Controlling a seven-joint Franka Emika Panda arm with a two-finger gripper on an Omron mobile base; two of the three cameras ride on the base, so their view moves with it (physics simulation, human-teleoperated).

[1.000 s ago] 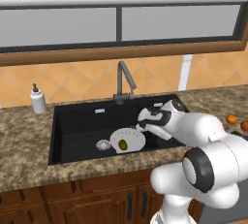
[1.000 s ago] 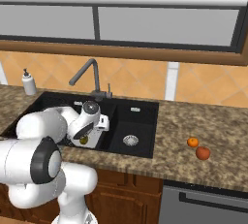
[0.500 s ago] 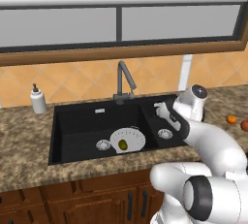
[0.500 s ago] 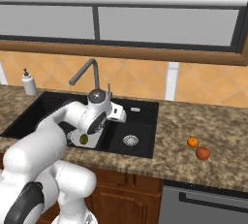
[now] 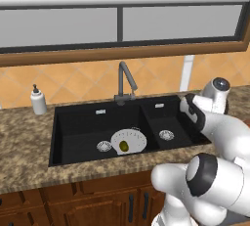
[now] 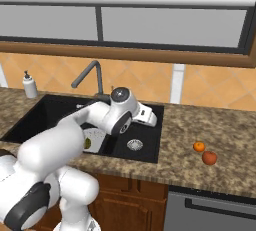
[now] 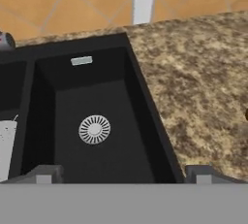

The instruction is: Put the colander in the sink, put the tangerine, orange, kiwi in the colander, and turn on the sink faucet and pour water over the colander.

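While hand view lacks them, tangerine (image 6: 199,146), orange (image 6: 209,158) visible.

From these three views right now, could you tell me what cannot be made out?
- Gripper: in the hand view the bottom edge cuts the fingers to their tips.
- Colander: in the right base view the arm covers its left part; most of the kiwi shows.
- Two fruits on the counter: too small in the right base view to tell tangerine from orange.
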